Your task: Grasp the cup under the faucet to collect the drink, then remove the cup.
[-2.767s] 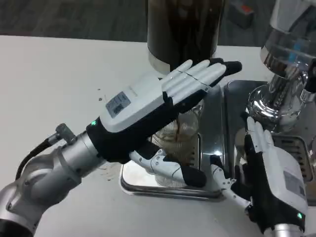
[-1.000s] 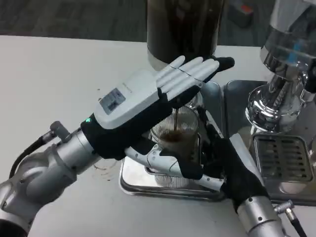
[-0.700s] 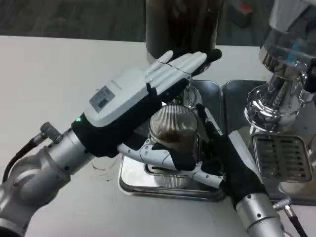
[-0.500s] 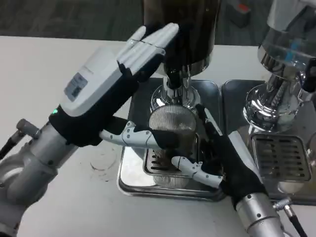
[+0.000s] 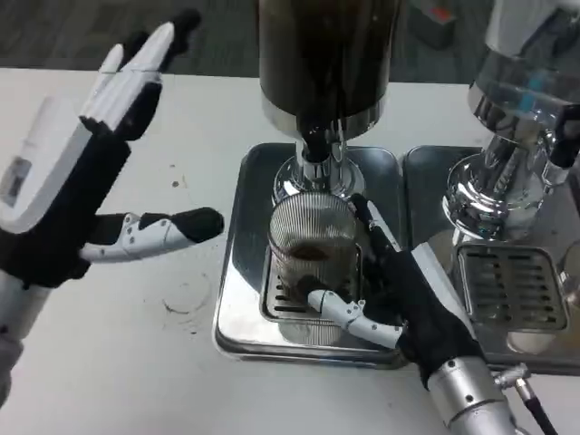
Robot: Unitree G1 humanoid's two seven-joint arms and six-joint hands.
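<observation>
A ribbed clear cup (image 5: 315, 258) with dark drink in its lower part stands on the drain grate of a steel drip tray (image 5: 237, 272), right under the black faucet (image 5: 314, 143) of a dark drink dispenser (image 5: 324, 54). My right hand (image 5: 408, 294) stands open around the cup from its right side, thumb across the front and fingers behind it. No stream runs from the faucet. My left hand (image 5: 77, 177) hovers to the left of the tray, fingers spread wide and holding nothing.
A second dispenser (image 5: 521, 136) with a chrome base and its own grated tray (image 5: 512, 290) stands at the right, close to my right forearm. White table (image 5: 136, 362) lies to the left and front. Faint ring marks stain the table by the tray.
My left hand has drawn away from above the cup to the left, now apart from the dispenser. The pouring stream has stopped. My right hand came in around the cup.
</observation>
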